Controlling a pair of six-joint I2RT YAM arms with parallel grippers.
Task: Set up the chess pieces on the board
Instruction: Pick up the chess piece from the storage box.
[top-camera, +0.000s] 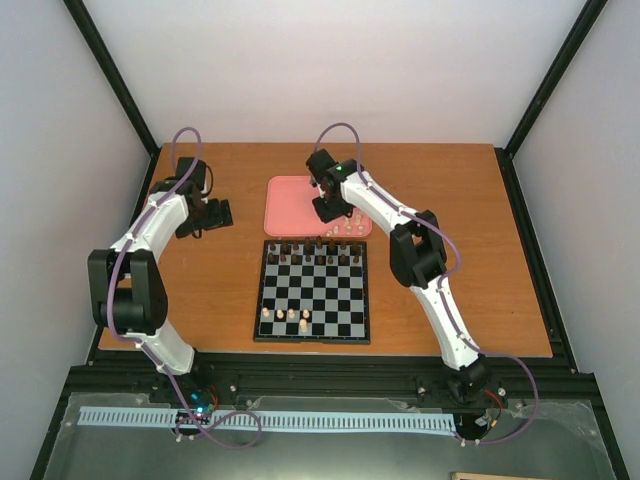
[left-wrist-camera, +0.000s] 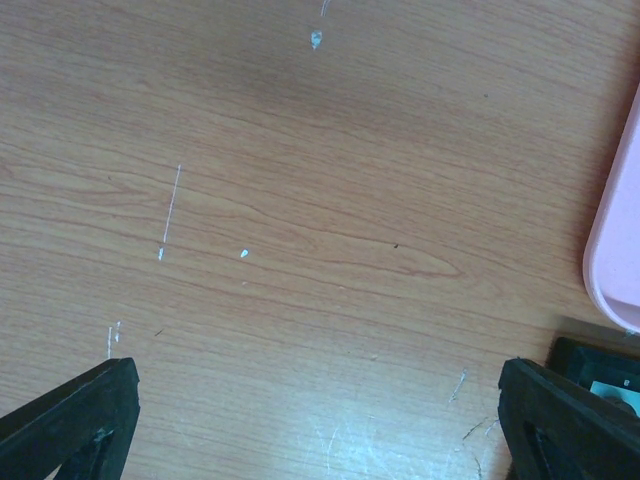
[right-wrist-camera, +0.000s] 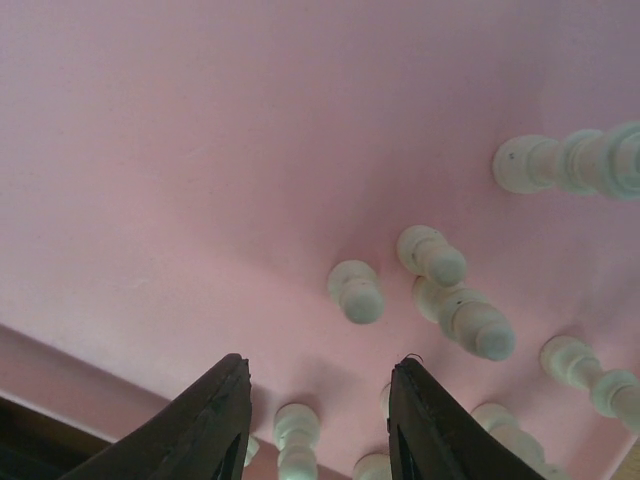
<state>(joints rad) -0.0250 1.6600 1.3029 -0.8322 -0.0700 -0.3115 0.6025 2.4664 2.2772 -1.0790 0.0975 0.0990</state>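
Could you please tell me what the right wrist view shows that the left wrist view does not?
Only the right wrist view shows the chess pieces scattered in the pink tray, with the right pincer open above them. Only the left wrist view shows the bare wooden table with its pale scratches, and the left pincer spread wide, holding nothing. Both show the tray: the right wrist view looks onto its floor, the left wrist view catches only its rounded edge at the right.
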